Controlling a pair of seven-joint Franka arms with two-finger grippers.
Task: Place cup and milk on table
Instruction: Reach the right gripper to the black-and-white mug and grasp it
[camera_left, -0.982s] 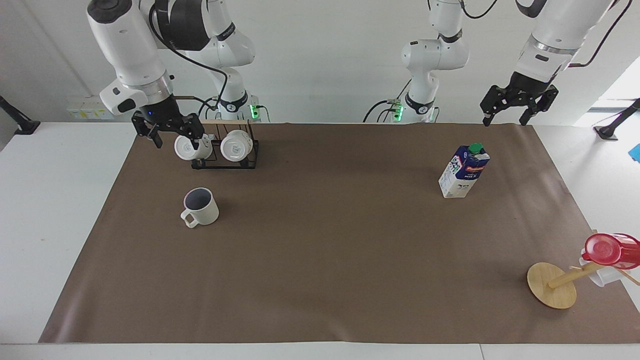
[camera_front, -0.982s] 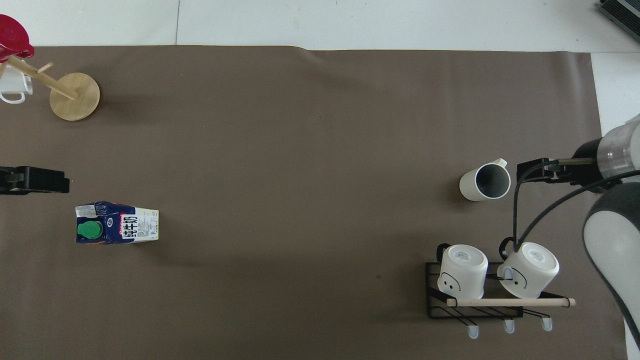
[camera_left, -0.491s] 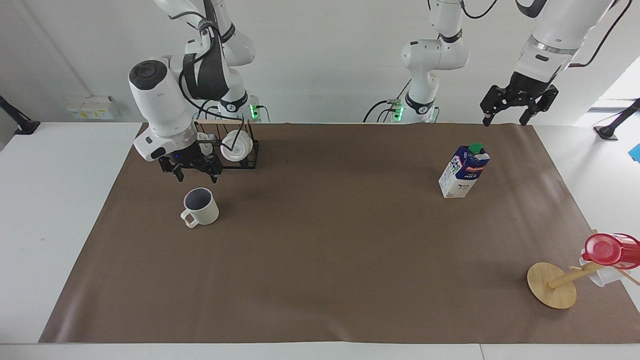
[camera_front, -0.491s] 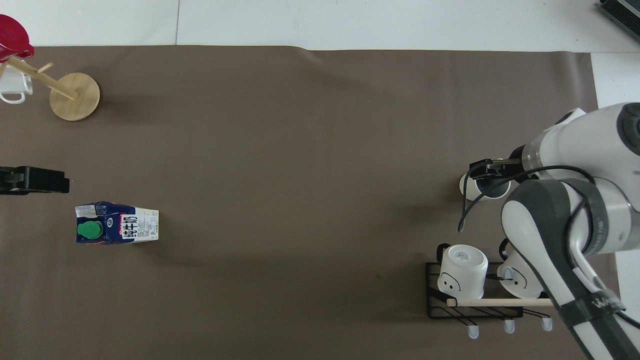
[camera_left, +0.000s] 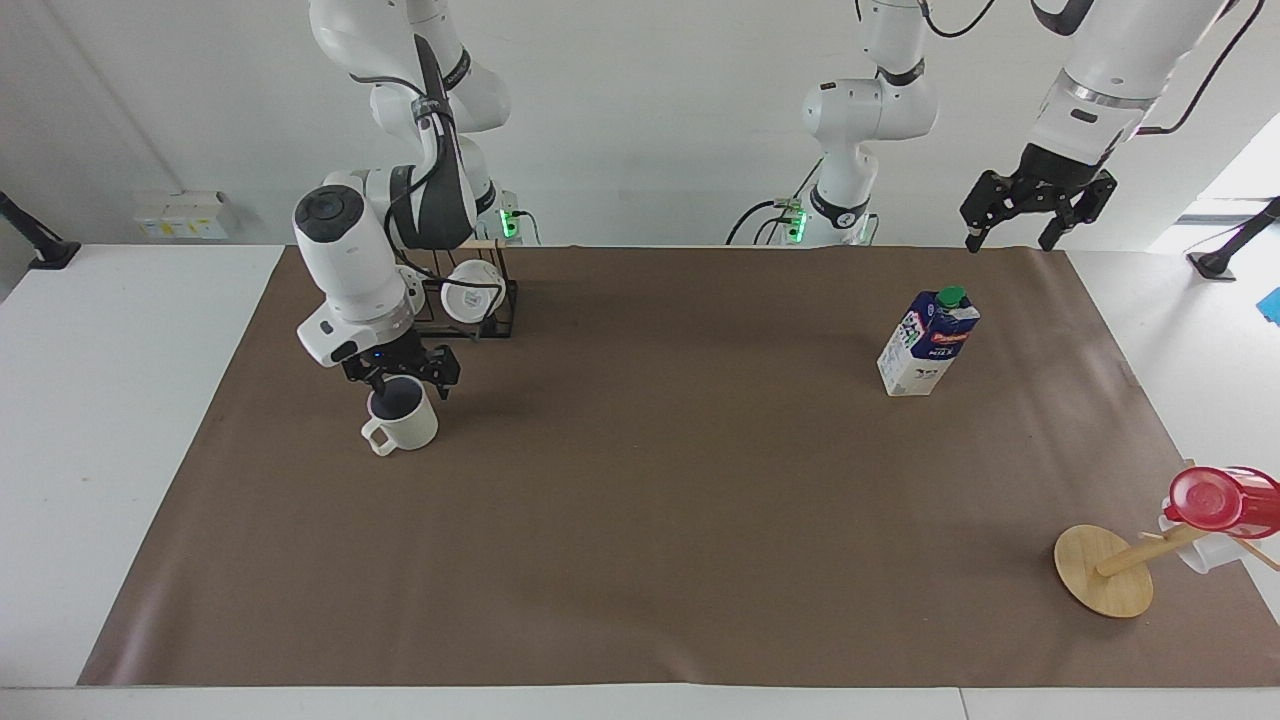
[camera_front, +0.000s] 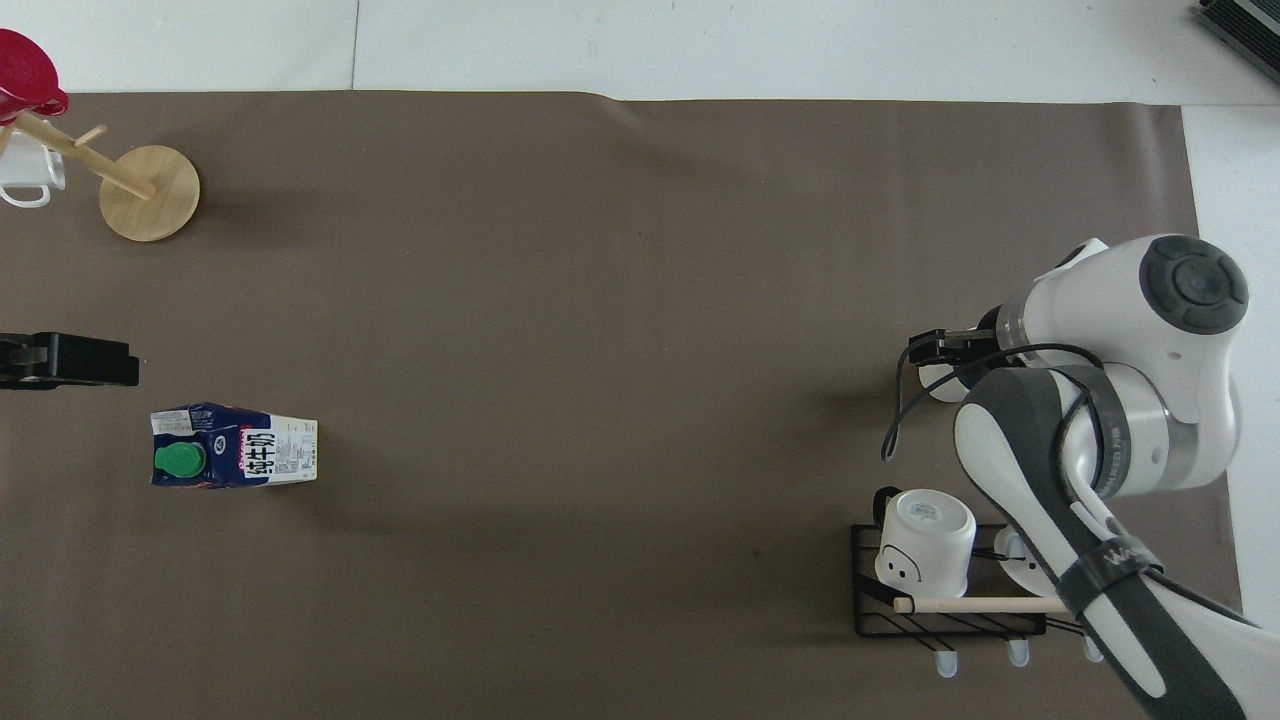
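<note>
The cream-white cup (camera_left: 408, 428) stands upright on the brown mat of the table (camera_left: 650, 500), handle turned away from the robots. My right gripper (camera_left: 402, 374) is low over its rim, open, with fingers spread to either side of the mouth; I cannot tell whether they touch it. From overhead the right gripper (camera_front: 940, 348) and arm cover most of the cup (camera_front: 934, 386). The milk (camera_left: 928, 343) stands upright toward the left arm's end, also seen as the milk (camera_front: 235, 460) with its green cap. My left gripper (camera_left: 1010, 240) hangs open in the air over the mat's edge near the milk.
A black wire rack (camera_left: 492, 318) with two white mugs stands nearer the robots than the cup, close to the right arm. A wooden mug tree (camera_left: 1105, 570) holding a red cup (camera_left: 1220, 497) stands at the mat's corner toward the left arm's end.
The right arm has come almost straight down onto the cup's rim. The left arm, cup and milk have not moved.
</note>
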